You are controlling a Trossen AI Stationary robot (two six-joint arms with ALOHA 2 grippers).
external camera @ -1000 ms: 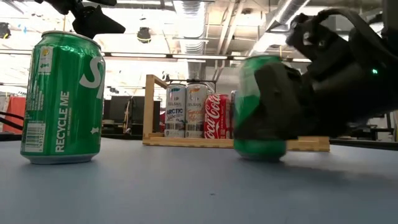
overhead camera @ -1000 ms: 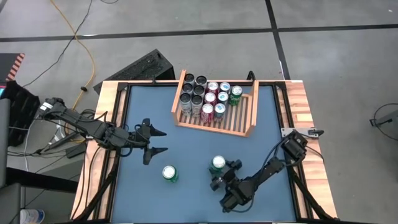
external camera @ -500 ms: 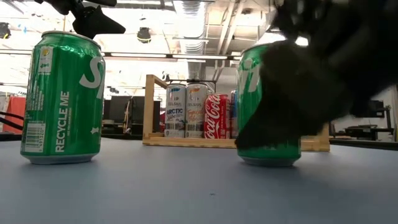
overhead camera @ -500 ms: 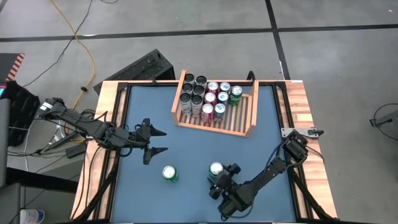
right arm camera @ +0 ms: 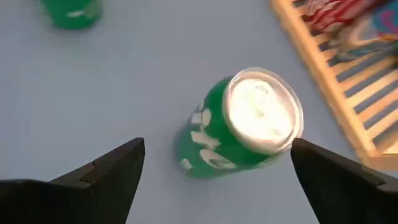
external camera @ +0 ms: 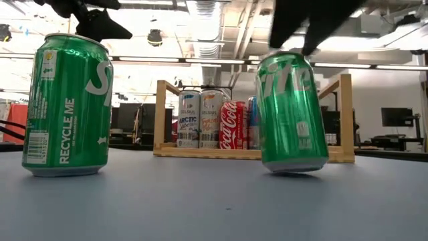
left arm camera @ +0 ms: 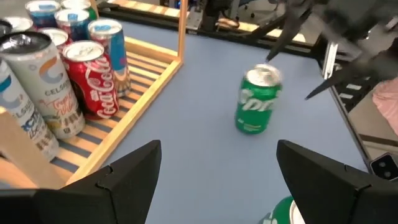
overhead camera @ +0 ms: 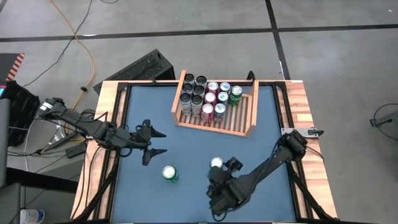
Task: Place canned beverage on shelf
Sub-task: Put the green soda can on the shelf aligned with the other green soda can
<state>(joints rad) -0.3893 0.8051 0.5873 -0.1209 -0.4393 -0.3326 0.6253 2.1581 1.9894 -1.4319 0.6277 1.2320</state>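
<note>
Two green cans stand on the blue table. One (overhead camera: 216, 163) (right arm camera: 242, 124) sits just below my right gripper (overhead camera: 222, 171) (right arm camera: 217, 146), which hovers open above it, fingers spread to either side of its top without touching. In the low view this can (external camera: 291, 114) leans slightly. The other green can (overhead camera: 169, 173) (external camera: 67, 104) stands nearer the left. My left gripper (overhead camera: 160, 142) waits open above the table's left part. The wooden shelf (overhead camera: 214, 129) lies at the far middle, with several cans (overhead camera: 202, 96) standing in its far left part.
The shelf's right half (overhead camera: 239, 115) shows bare slats. Black rails (overhead camera: 106, 124) border the table on the left and right. Open blue surface (overhead camera: 186, 143) lies between the green cans and the shelf's low front rim.
My right gripper, which stood around the right green can near the table, has come away from it and risen above it, tipping to point more steeply down. The can stays standing on the table at about the same spot.
</note>
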